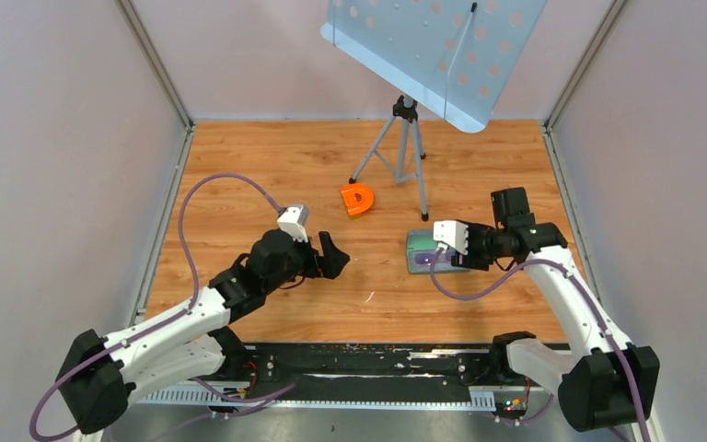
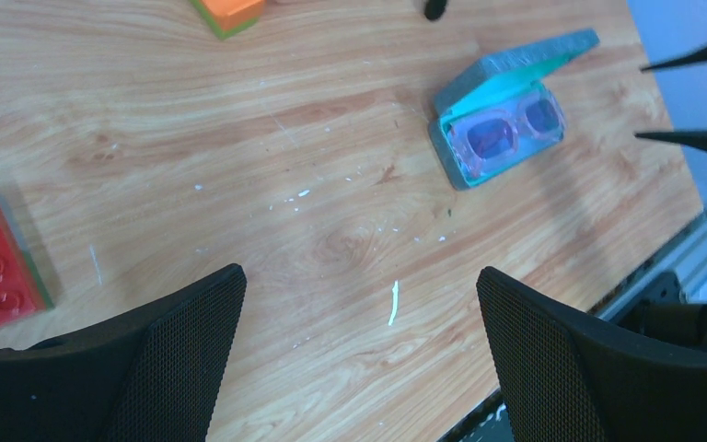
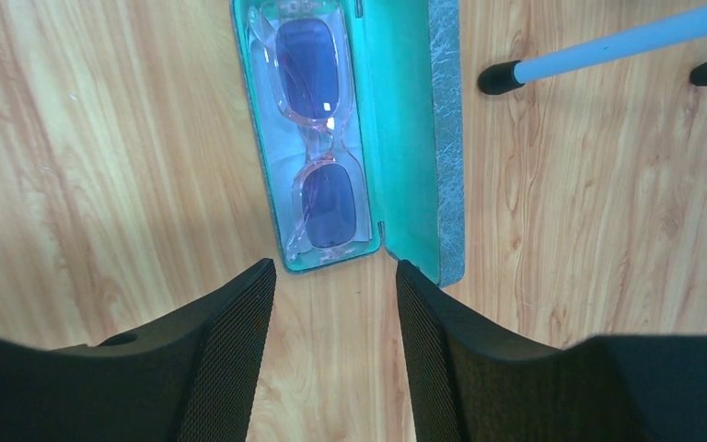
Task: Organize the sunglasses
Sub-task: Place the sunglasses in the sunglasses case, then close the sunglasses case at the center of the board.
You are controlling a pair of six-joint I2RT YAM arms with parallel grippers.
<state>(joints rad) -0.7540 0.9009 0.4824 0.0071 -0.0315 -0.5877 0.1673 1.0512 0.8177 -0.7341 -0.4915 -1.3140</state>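
Lying in green-lined case [image 3: 407, 120], pale pink sunglasses [image 3: 318, 140]

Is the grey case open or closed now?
Open. The case has its lid raised, green lining showing, with the sunglasses lying inside.

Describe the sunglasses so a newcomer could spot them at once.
Find the tripod at the far middle of the wooden table. Near its right-hand foot lies an open grey case with green lining. The sunglasses lie inside it: a pale pink translucent frame with purple lenses, unlike the solid orange block nearby.
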